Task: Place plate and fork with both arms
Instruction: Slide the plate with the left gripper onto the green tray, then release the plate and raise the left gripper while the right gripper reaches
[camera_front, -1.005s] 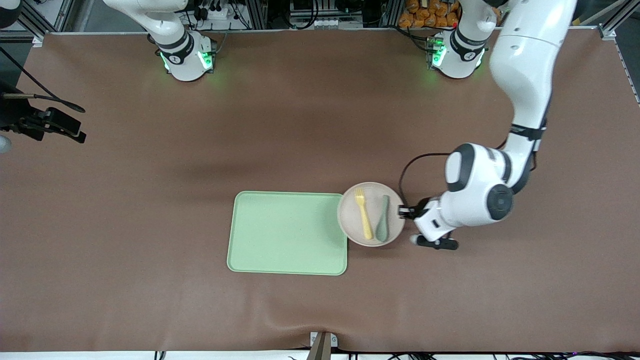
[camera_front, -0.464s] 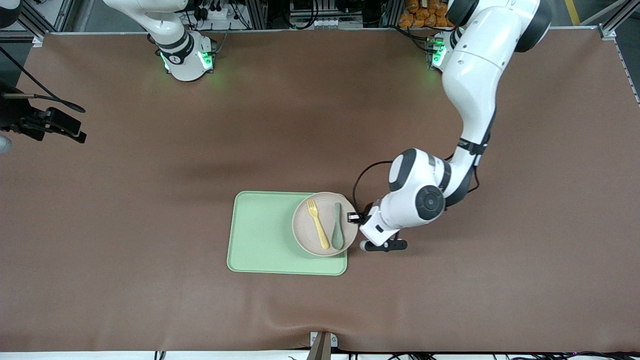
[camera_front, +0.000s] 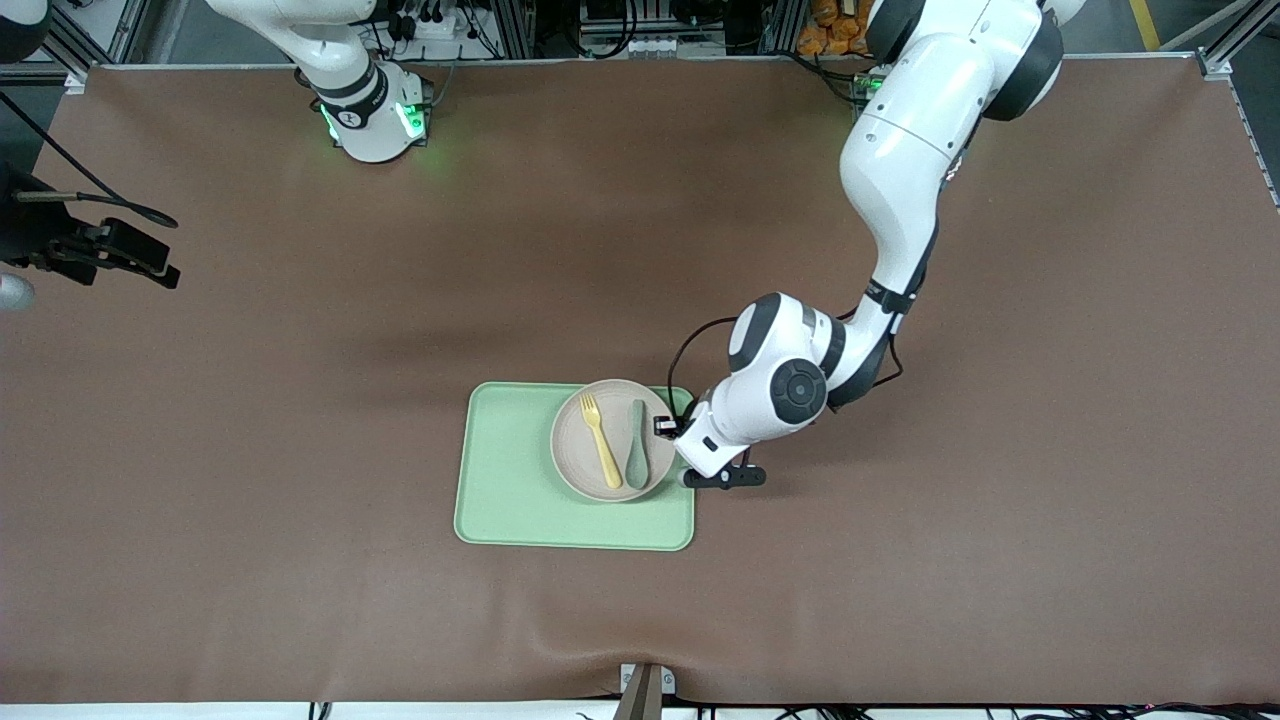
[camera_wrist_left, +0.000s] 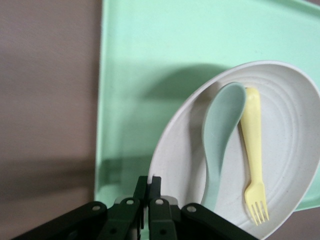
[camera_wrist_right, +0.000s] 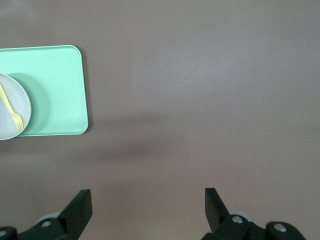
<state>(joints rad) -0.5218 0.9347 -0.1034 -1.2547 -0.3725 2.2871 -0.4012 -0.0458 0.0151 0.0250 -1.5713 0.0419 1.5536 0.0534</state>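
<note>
Plate (camera_front: 613, 440) rim hides between the left tool's (camera_front: 662, 426) pinching fingers; right tool (camera_wrist_right: 147, 210) spread.

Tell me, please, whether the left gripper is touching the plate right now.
Touching: in the left wrist view the left gripper is shut on the rim of the plate, which carries the fork and spoon.
</note>
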